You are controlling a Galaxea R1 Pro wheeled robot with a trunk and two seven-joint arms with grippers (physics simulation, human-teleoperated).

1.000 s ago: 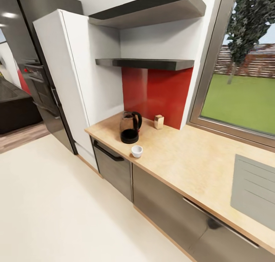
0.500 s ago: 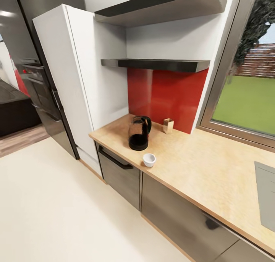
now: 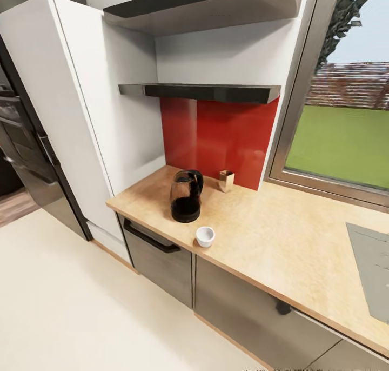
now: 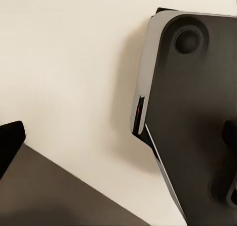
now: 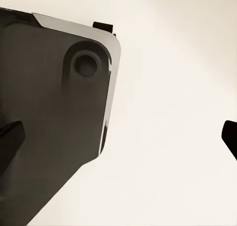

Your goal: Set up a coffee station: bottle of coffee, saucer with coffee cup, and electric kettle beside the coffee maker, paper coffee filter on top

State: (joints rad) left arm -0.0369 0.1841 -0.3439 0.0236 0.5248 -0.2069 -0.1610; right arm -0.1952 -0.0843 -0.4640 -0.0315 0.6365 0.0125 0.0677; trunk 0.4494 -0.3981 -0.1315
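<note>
Looking down from the head camera, I see the kitchen countertop (image 3: 281, 241) running from the near right toward the far left, where it ends against a tall white cabinet (image 3: 70, 117). The electric kettle (image 3: 186, 196) stands upright near that left end, a little back from the front edge. The coffee cup (image 3: 205, 236) sits just in front of it and slightly to its right, close to the counter's edge, apart from the kettle. Farther back, near the red backsplash (image 3: 216, 138), a small tan thing that I take for the paper coffee filter (image 3: 226, 180) stands right of the kettle. The kitchen shelf (image 3: 210, 92) hangs above the backsplash, and I cannot see its top surface from here. A window (image 3: 340, 138) on the right looks onto grass. On the left wrist camera, the left gripper (image 4: 123, 152) hangs over pale floor (image 4: 64, 63) beside the robot's dark base (image 4: 192, 127), dark fingertips at opposite edges of the picture, jaws spread wide. The right gripper (image 5: 121, 137) shows the same, parted with nothing between.
</note>
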